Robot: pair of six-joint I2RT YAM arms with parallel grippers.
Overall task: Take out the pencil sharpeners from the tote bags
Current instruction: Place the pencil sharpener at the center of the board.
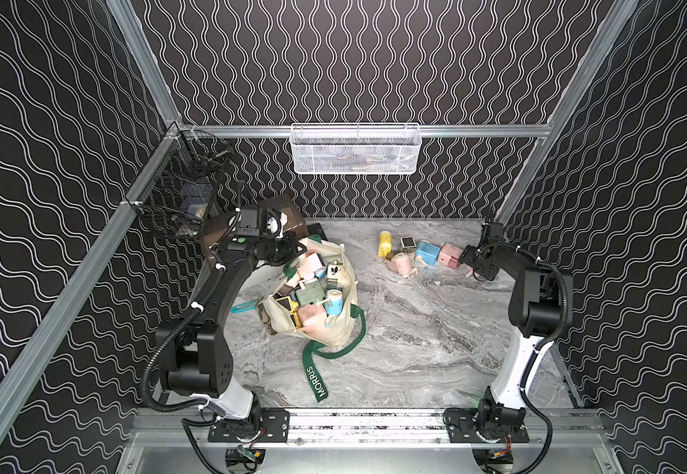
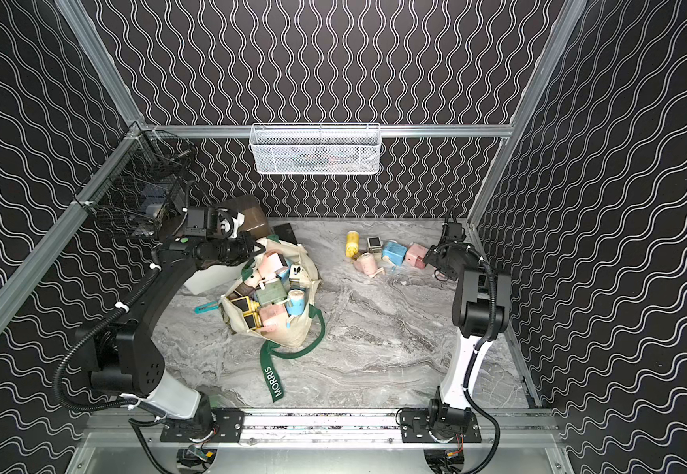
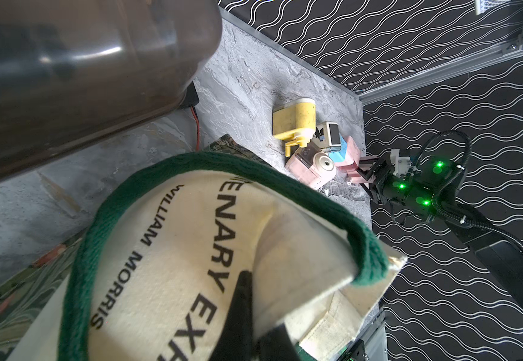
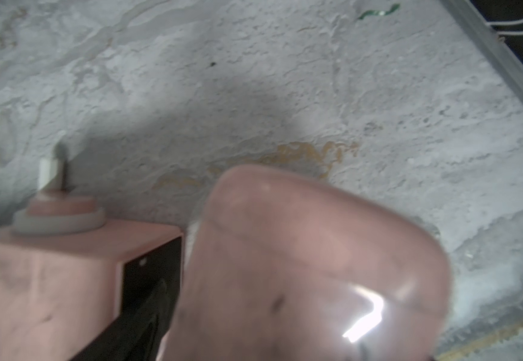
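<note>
The cream tote bag (image 1: 335, 330) (image 2: 292, 334) with green straps lies open at the table's left middle in both top views. Several pastel pencil sharpeners (image 1: 313, 295) fill it. My left gripper (image 1: 298, 248) (image 3: 261, 303) is shut on the bag's (image 3: 175, 250) canvas rim at its far side. More sharpeners lie at the back right: a yellow one (image 1: 384, 242) (image 3: 294, 120), a blue one (image 1: 428, 251) and a pink one (image 1: 450, 254) (image 4: 300, 265). My right gripper (image 1: 465, 257) (image 3: 364, 172) stands open around that pink one's end, which rests on the table.
A white box with a brown lid (image 1: 288, 209) (image 3: 82, 78) stands behind the bag, close to my left wrist. A teal strip tool (image 1: 243, 307) lies left of the bag. A black wire basket (image 1: 177, 197) and a white mesh basket (image 1: 354, 149) hang on the frame.
</note>
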